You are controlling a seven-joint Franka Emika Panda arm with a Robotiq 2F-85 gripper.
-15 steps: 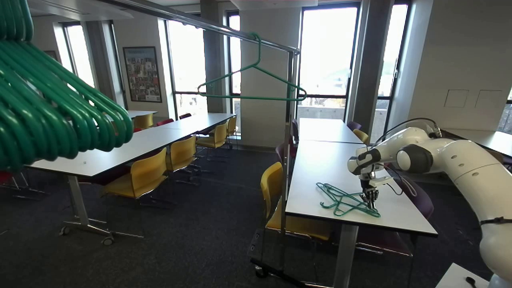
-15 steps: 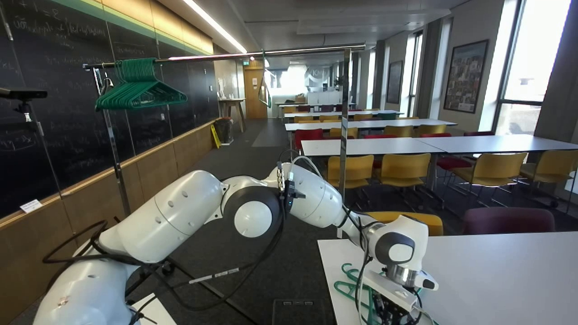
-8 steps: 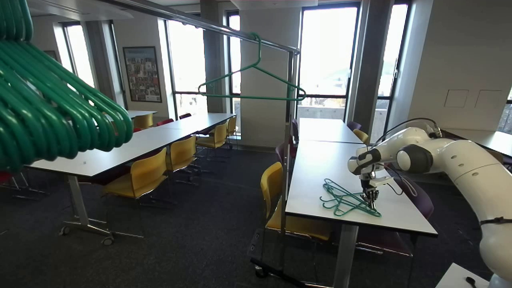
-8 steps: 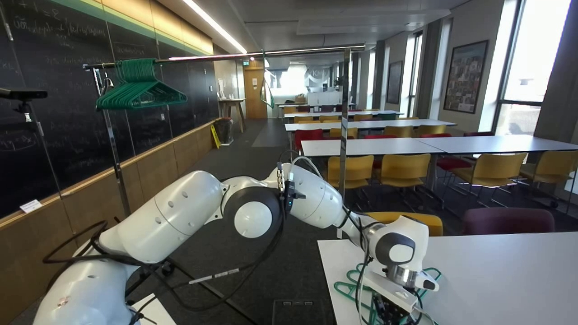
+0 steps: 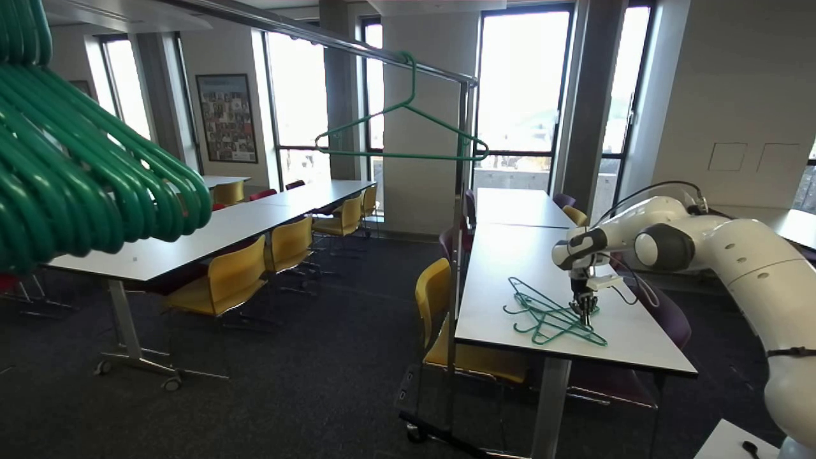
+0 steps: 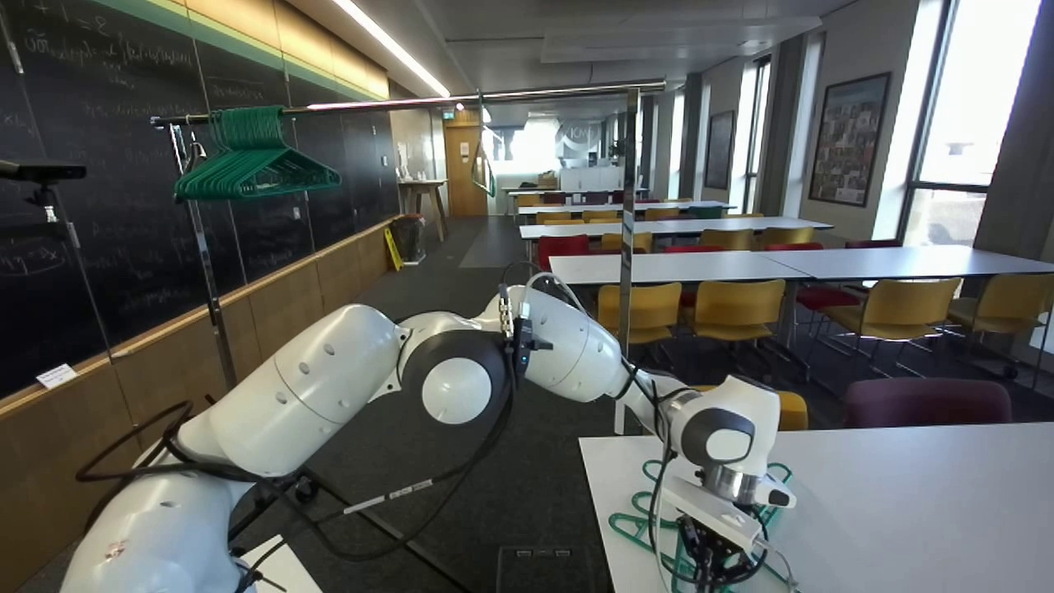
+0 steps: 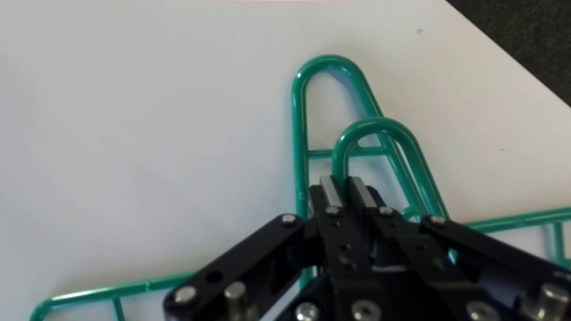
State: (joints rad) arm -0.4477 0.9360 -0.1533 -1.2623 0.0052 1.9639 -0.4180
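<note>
Jaws of the gripper (image 7: 343, 189) are clamped on one hanger (image 7: 374, 125) over the table (image 7: 134, 133); most of it is hidden in the wrist view. At least two more hangers (image 7: 299, 133), partly covered, are spread on the table.

Green hangers (image 6: 632, 538) on table (image 6: 906, 502) beneath arm (image 6: 564, 346)

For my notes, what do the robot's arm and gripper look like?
The arm is white and rounded, with dark joint rings and black and white cables. The gripper is black, with silver screws and pale grey strips at its fingertips.
</note>
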